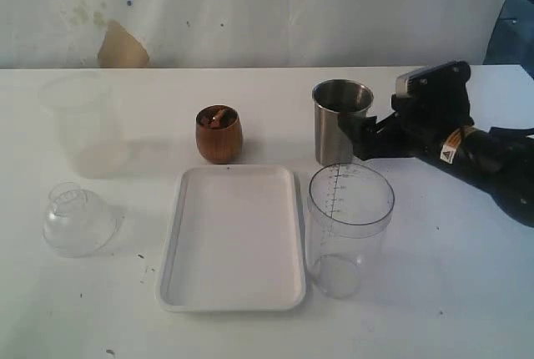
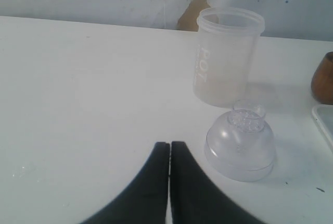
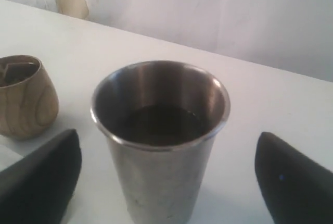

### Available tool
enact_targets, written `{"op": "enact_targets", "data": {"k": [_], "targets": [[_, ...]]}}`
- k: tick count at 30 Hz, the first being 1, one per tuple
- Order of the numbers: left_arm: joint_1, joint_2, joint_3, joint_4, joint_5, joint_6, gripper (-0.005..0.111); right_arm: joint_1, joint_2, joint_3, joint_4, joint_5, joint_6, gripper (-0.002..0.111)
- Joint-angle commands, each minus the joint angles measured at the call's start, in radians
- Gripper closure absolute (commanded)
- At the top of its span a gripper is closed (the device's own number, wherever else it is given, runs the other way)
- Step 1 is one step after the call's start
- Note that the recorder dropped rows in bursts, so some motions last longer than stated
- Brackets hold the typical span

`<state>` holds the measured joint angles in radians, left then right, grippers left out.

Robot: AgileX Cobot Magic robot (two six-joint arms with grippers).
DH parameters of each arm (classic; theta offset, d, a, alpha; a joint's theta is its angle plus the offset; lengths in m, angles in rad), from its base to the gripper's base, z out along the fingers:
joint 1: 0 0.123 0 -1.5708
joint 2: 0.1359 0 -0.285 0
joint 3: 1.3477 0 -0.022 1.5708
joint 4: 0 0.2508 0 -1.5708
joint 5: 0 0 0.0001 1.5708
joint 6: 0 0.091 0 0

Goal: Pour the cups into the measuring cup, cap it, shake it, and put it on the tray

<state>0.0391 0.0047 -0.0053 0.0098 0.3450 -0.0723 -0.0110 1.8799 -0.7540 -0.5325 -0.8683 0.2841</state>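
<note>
Tray [image 1: 234,242]: white, rectangular, rounded corners, low rim; lies flat near the middle of the white worktop [image 1: 450,292], long side running away from the exterior camera.

Measuring cup [image 1: 346,225]: clear cylinder with a printed scale; upright, mouth open, just beside the tray's right rim. Whether the two touch cannot be told.

Steel tumbler [image 1: 338,121]: tapered, upright, directly behind the measuring cup. The right wrist view shows its inside [image 3: 161,146] dark low down; what is in it cannot be made out.

Wooden cup [image 1: 219,135]: small, rounded, brown; upright behind the tray's far edge, to the left of the tumbler and apart from it. Brown pieces show in its mouth [image 3: 23,96].

Frosted cup [image 1: 82,121]: translucent, upright, far left of the worktop, well apart from the tray; faint raised lettering on its side [image 2: 226,57].

Dome lid [image 1: 77,221]: clear, short neck upward, nearer the camera than the frosted cup and left of the tray; close beside the frosted cup in the left wrist view [image 2: 240,146].

Right gripper [image 1: 357,138]: spread wide, one finger on each side of the tumbler [image 3: 166,138], worktop showing between each finger and the steel; nothing held.

Left gripper [image 2: 169,148]: fingers pressed together, nothing between them; over bare worktop near the dome lid.
</note>
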Motion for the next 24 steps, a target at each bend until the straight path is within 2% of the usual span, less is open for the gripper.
{"op": "enact_targets", "data": {"k": [1, 5, 7, 11, 14, 17, 24], "targets": [[-0.004, -0.005, 0.005, -0.001, -0.008, 0.003, 0.106, -0.007, -0.126, 0.018, -0.01, 0.123, 0.017, 0.041], [-0.004, -0.005, 0.005, -0.001, -0.008, 0.003, 0.106, -0.007, -0.246, 0.018, -0.01, 0.346, 0.1, 0.066], [-0.004, -0.005, 0.005, -0.001, -0.008, 0.003, 0.106, -0.007, -0.3, 0.023, -0.015, 0.396, 0.175, 0.079], [-0.004, -0.005, 0.005, -0.001, -0.008, 0.003, 0.106, -0.007, -0.446, 0.055, -0.174, 0.464, 0.409, 0.107], [-0.004, -0.005, 0.005, -0.001, -0.008, 0.003, 0.106, -0.007, -0.564, 0.09, -0.257, 0.466, 0.484, 0.108], [-0.004, -0.005, 0.005, -0.001, -0.008, 0.003, 0.106, -0.007, -0.668, 0.121, -0.259, 0.47, 0.497, 0.108], [-0.004, -0.005, 0.005, -0.001, -0.008, 0.003, 0.106, -0.007, -0.755, 0.13, -0.259, 0.585, 0.585, 0.108]]}}
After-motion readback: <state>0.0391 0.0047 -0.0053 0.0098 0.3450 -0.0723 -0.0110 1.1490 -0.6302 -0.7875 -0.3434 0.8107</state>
